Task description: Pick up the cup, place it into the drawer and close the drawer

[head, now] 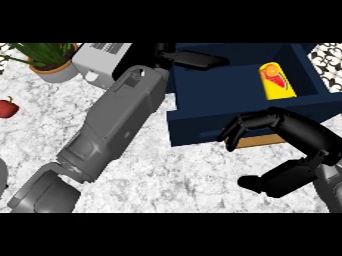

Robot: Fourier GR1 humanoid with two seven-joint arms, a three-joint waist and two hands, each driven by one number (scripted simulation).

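Cup is lying inside the open drawer, at approx. 2 o'clock in head view, so placement looks done; closing is the step in hand.

Right robot hand is sitting at 4 o'clock w/ fingers curled, holding nothing, just at the drawer front.

Left robot hand is reaching to the drawer's rear at 12 o'clock; fingers straight.

Advice: push square on the front panel, withdrawing left arm first to avoid trapping it.

Apple and plant are lying well apart on the surface.
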